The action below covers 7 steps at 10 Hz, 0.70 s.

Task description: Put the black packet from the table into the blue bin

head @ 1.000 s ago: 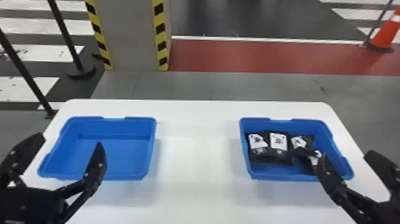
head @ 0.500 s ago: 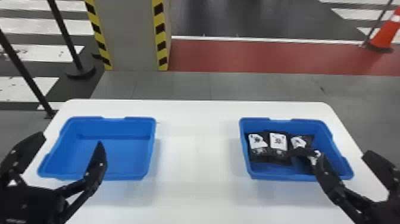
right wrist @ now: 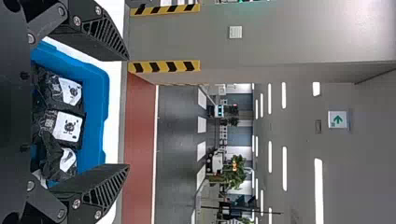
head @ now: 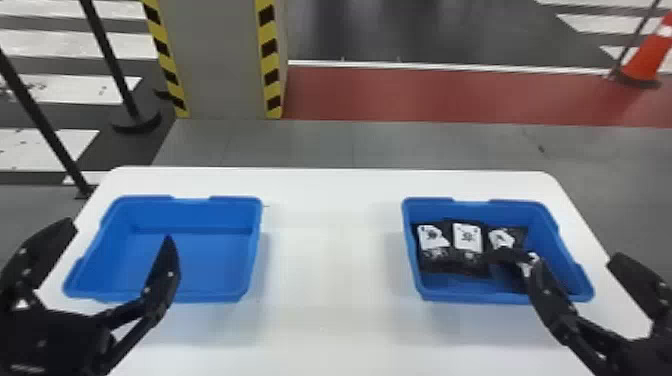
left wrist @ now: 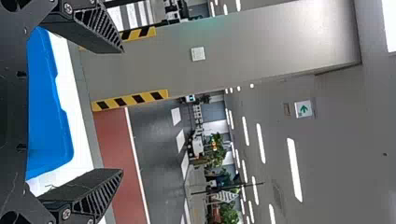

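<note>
I've got the black packets [head: 435, 262] inside the right-hand blue bin [head: 465, 297], three of them side by side with white labels showing. Something more, black and white, sits beside them, partly hidden behind one jaw of my right gripper [head: 575, 260]. That gripper's jaws are spread apart, nothing between them. My left gripper [head: 121, 232] is near the left-hand blue bin [head: 256, 250], its jaws wide apart too and holding nothing. Both bins rest on the white bench [head: 335, 275], well apart. Past its far edge I can see a grey pillar [head: 220, 60] with yellow-and-black striped edges, and an orange cone [head: 645, 60] off to the right.
</note>
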Tool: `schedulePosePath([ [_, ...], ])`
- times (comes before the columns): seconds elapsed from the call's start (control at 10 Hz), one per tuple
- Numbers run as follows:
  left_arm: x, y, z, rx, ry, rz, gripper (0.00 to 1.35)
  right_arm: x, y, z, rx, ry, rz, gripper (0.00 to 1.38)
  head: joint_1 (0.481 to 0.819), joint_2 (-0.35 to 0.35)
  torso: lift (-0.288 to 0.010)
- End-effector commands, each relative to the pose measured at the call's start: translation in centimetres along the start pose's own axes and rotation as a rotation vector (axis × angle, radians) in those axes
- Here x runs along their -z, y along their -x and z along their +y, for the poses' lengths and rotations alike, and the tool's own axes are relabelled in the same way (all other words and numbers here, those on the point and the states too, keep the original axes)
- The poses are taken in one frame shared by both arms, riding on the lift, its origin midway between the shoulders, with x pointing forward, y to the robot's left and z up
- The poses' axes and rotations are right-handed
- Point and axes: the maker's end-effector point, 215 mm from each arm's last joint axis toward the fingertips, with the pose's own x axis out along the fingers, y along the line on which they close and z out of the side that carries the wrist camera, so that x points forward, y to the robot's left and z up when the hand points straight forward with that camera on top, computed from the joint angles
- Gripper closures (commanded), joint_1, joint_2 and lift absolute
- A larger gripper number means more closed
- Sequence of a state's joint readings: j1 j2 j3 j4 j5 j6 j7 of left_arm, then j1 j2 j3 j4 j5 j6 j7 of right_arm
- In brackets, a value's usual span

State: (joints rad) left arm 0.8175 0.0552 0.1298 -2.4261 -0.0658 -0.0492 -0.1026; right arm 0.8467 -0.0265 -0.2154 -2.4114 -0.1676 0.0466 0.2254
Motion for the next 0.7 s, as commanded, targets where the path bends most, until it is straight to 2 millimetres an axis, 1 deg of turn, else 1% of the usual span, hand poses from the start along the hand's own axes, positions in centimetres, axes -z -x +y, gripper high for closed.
schedulePosePath([
  [0.0,0.00,0.00,0.08,-0.001,-0.001,0.000,0.11,0.00,0.00,0.00,0.000,0.000,0.000,0.22,0.695,-0.028,-0.110],
  [0.6,0.02,0.07,0.11,0.000,-0.003,0.000,0.11,-0.12,-0.02,0.11,-0.002,-0.001,-0.002,0.22,0.695,-0.023,-0.110],
])
